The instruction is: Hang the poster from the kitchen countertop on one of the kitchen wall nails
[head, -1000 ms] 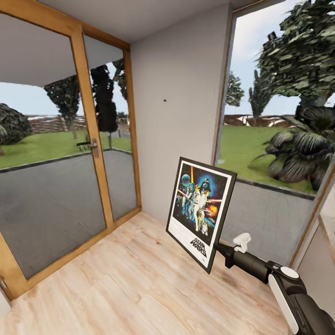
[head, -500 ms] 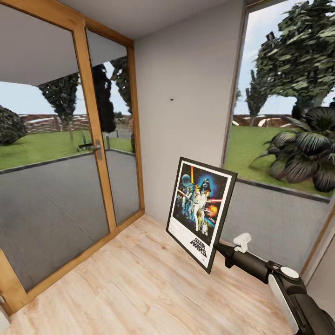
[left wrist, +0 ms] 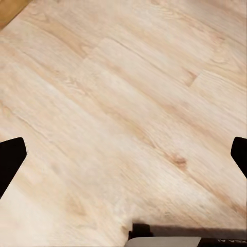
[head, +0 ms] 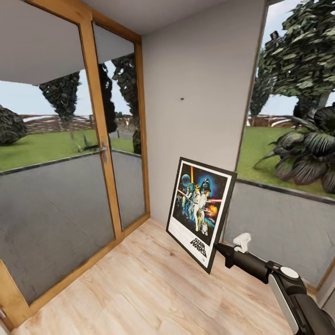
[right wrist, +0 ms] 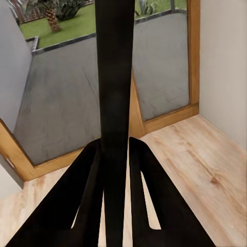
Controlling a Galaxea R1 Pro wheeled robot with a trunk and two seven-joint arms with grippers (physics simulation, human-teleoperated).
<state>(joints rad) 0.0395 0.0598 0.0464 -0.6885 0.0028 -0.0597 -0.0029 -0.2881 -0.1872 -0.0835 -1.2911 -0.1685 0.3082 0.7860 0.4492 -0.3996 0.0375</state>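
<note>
Carrying poster [head: 201, 211] in your right gripper [right wrist: 114, 170], fingers clamped on its edge, long axis near upright, top tilted; wall nail [head: 181, 99] sits above and slightly left of poster, well apart; left gripper [left wrist: 123, 154] spread wide over wooden floor [head: 139, 284]

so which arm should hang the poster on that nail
The right: its tool is already clamped on the poster, held upright in front of the wall, below the wall nail. The left tool is open, facing the floor.
</note>
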